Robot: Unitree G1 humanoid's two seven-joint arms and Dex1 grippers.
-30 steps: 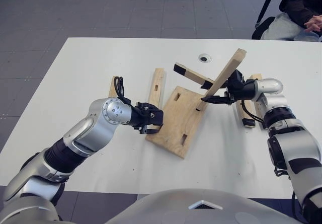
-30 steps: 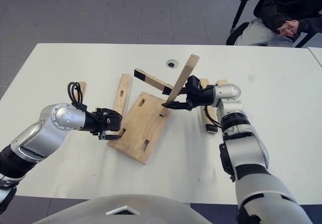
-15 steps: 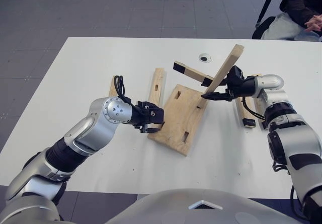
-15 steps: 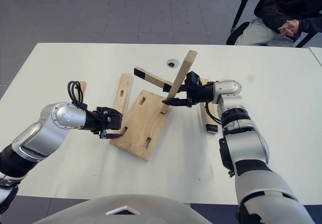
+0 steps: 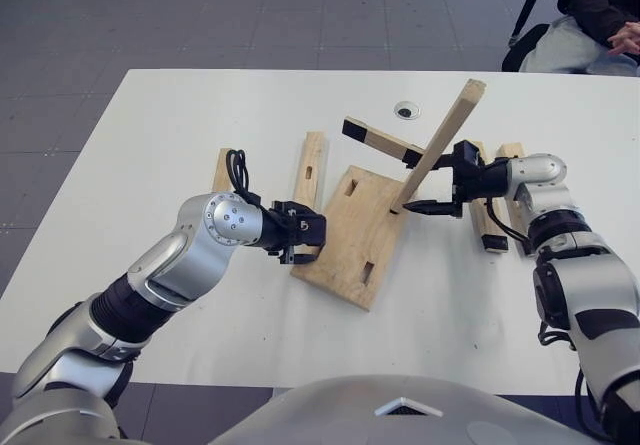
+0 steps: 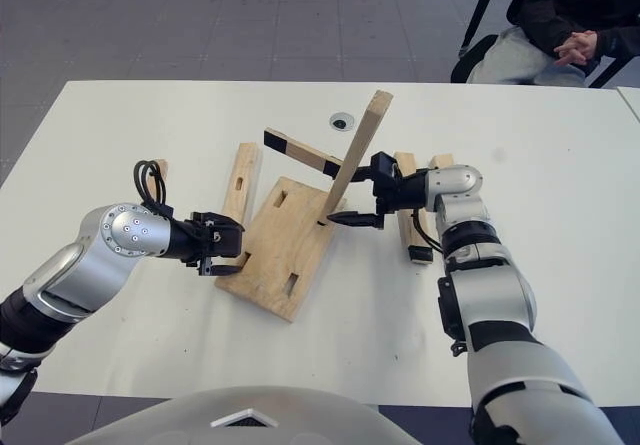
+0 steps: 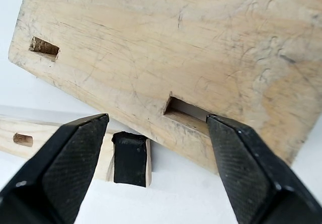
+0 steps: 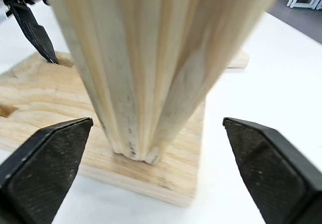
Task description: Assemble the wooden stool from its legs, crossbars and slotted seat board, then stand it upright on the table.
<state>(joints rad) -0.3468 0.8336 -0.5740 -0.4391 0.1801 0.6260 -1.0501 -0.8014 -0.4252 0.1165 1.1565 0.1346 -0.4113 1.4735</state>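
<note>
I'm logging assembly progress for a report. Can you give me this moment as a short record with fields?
seat board: lying on the table, slots facing up
standing leg: tilted, lower end on the seat board near its edge
left end effector: open, straddling the seat board's edge
right end effector: open, one finger either side of the standing leg
slotted piece: lying on the table beside the seat board
progress: assembly not finished
</note>
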